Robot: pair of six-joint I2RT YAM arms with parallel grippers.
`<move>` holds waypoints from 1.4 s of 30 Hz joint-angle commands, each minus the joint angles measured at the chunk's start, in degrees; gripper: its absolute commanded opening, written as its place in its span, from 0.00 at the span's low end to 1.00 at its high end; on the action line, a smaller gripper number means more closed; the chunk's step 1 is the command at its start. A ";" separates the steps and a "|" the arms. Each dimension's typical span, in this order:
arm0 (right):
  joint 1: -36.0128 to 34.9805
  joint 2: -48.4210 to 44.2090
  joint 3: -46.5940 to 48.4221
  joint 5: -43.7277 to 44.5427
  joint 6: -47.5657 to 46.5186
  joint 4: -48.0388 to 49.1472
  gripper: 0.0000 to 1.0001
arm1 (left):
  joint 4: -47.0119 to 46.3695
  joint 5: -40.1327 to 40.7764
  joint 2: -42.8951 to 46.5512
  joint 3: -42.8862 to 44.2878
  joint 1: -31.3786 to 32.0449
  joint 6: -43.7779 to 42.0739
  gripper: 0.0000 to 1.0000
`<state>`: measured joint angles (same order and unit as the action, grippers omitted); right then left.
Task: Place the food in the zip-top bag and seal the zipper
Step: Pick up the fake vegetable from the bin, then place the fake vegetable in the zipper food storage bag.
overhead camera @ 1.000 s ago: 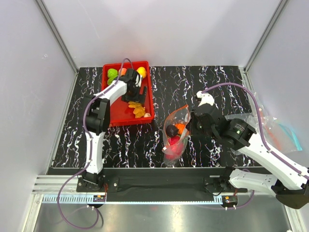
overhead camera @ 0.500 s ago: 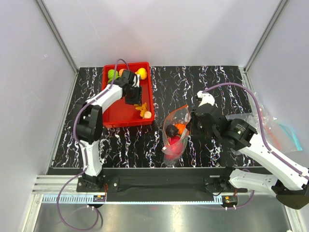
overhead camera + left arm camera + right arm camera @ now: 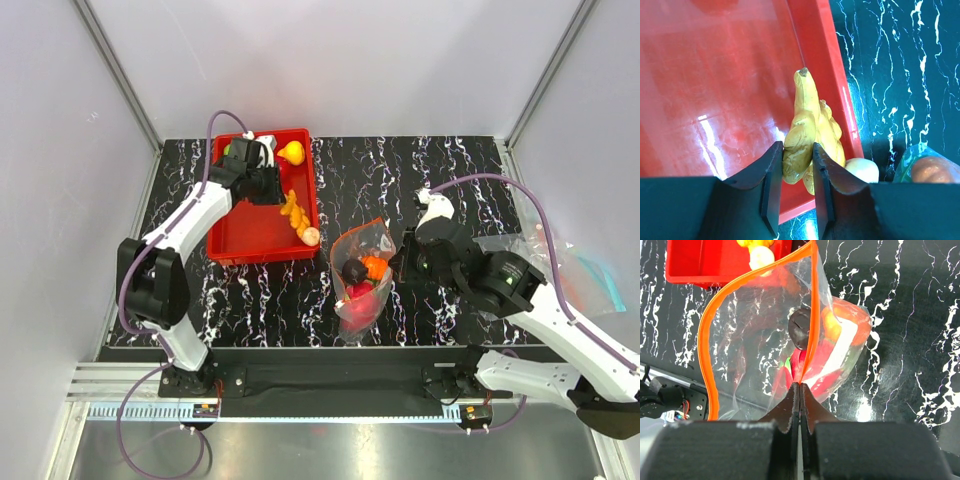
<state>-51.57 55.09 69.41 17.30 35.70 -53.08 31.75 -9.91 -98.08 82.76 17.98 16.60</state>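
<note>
Overhead, count: two arms, one red tray [image 3: 250,225], one zip-top bag [image 3: 362,245], and a second clear bag with a blue tint [image 3: 590,268] at the desk's [image 3: 450,170] right edge.

Tray, from above: three food pieces show plainly. A yellow pear-shaped piece [image 3: 292,152] lies at the far right corner. A bumpy yellow piece [image 3: 292,208] lies along the right wall, with a pale round piece [image 3: 312,236] just in front of it.

Bag, from above: at least three pieces are inside, a dark purple piece [image 3: 353,270], an orange piece [image 3: 375,266] and a red piece [image 3: 360,300]. It lies on the desk just right of the tray, mouth toward the tray.

Left wrist view adds what the top view hides: the left gripper [image 3: 797,146] has narrowed onto the bumpy yellow piece's near end, with a finger against each side. Whether the piece is off the tray floor, cannot tell.

Right wrist view adds: the right gripper [image 3: 800,386] is fully closed, pinching the bag's mouth edge where the zipper [image 3: 814,300] runs down to it. The mouth gapes wide, unsealed.
</note>
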 commanded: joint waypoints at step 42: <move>0.33 3.00 2.93 -1.30 0.59 2.54 0.00 | -19.10 -16.38 46.41 -17.64 17.96 4.14 0.03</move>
<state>-51.57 58.04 69.80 16.36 36.05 -52.51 15.86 -25.04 -51.66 64.05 32.12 21.98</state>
